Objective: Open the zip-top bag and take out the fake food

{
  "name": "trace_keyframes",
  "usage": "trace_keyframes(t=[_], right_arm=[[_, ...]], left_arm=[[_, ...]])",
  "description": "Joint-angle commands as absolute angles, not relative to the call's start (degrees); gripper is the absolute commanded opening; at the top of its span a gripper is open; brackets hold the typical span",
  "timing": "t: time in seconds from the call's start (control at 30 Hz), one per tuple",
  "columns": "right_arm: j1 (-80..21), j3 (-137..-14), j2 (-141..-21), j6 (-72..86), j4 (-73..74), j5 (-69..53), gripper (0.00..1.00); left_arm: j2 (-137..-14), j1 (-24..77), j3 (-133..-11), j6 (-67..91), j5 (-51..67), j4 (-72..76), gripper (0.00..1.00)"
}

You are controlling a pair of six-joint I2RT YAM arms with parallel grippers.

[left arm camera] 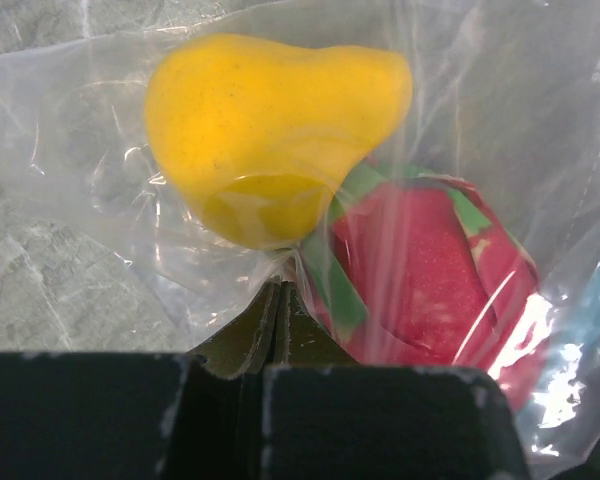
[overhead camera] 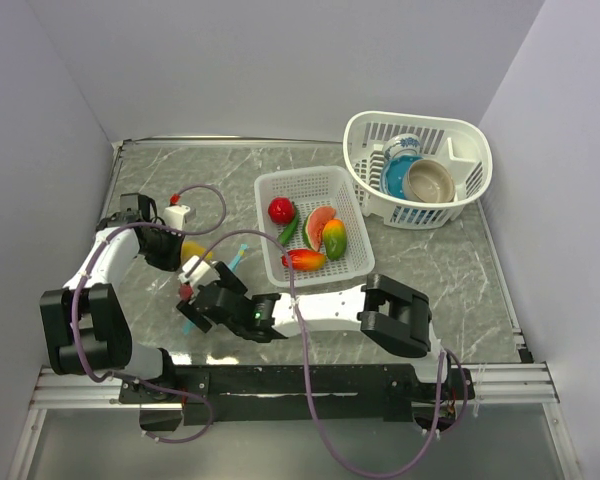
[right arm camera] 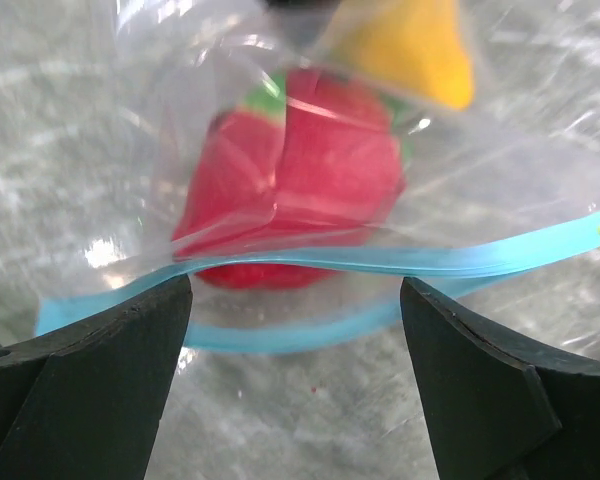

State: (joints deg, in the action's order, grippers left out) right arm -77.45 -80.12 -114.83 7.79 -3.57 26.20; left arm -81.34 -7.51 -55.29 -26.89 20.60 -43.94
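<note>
The zip-top bag (overhead camera: 212,262) lies on the marble table left of centre, clear with a teal zip strip (right arm camera: 380,262). Its mouth stands parted, the two strip halves apart. Inside are a yellow fake fruit (left arm camera: 270,120) and a red one with green leaves (left arm camera: 420,270), which also show in the right wrist view as the red fruit (right arm camera: 300,170) and the yellow one (right arm camera: 420,50). My left gripper (left arm camera: 282,288) is shut, pinching the bag's plastic at the end opposite the zip. My right gripper (right arm camera: 295,330) is open at the mouth, one finger either side, holding nothing.
A white slotted basket (overhead camera: 340,275) right of the bag holds several fake foods, among them a red round one (overhead camera: 280,210) and a watermelon slice (overhead camera: 318,222). A second white basket (overhead camera: 470,140) at the back right holds a blue bowl (overhead camera: 398,172) and a tan bowl (overhead camera: 428,180).
</note>
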Motion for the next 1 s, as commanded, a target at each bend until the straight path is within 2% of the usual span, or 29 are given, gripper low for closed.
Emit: trace_keyframes(t=[0.0, 0.17, 0.53, 0.77, 0.97], right_arm=[[-77.6, -83.5, -116.9, 6.6, -2.4, 31.6, 0.92], [-78.1, -83.5, -117.2, 6.5, -1.2, 33.5, 0.91], [-76.7, -83.2, -117.7, 7.2, -3.8, 23.9, 0.91], [-76.7, -71.4, -108.6, 7.3, -11.1, 21.6, 0.88], [-76.7, -69.4, -107.5, 6.9, -11.9, 21.9, 0.88]], left_arm=[[-80.9, -7.3, -55.0, -27.8, 20.7, -44.0, 0.01], [-81.2, -7.2, -55.2, -27.8, 20.9, -44.5, 0.01], [-80.8, -7.2, -55.6, -28.2, 20.0, -45.3, 0.01], [-83.1, -7.3, -53.5, -28.7, 17.8, -41.6, 0.01], [-85.9, -6.0, -51.2, -27.2, 16.3, -37.2, 0.01]])
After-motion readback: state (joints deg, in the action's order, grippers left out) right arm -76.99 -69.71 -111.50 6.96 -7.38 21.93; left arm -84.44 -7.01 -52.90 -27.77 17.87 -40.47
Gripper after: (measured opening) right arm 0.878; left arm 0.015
